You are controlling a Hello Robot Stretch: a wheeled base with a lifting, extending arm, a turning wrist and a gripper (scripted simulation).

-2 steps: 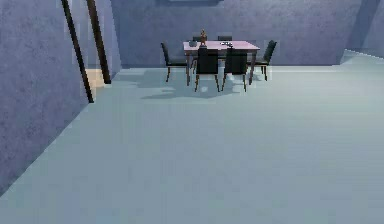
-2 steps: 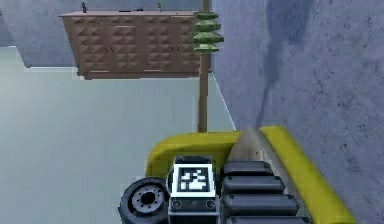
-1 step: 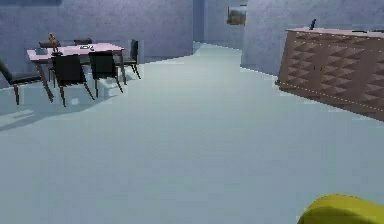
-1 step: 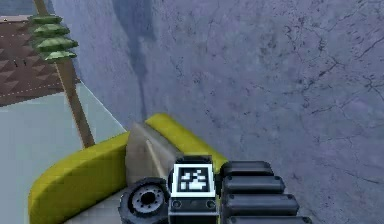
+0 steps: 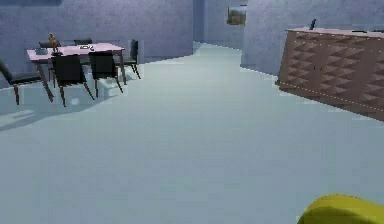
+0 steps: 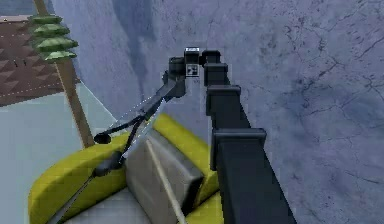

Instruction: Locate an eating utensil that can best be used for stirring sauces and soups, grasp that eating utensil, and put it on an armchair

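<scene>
Forward view: table (image 5: 85, 48) with chairs (image 5: 72, 70) far at left, sideboard (image 5: 335, 65) at right. Yellow armchair (image 5: 345, 211) edge at bottom right, just beside robot.

Arm side view: arm (image 6: 235, 140) reaches out above armchair (image 6: 70, 178). Gripper (image 6: 118, 130) points down-left toward its yellow side, grey cushion (image 6: 168, 175) near. Thin dark shape (image 6: 103, 139) at finger end is maybe utensil, not sure. Grip state: cannot tell. Holds something or not: cannot tell, armchair right behind. Judged step: placing. Next: lower to cushion, leave utensil there, draw arm back.
</scene>
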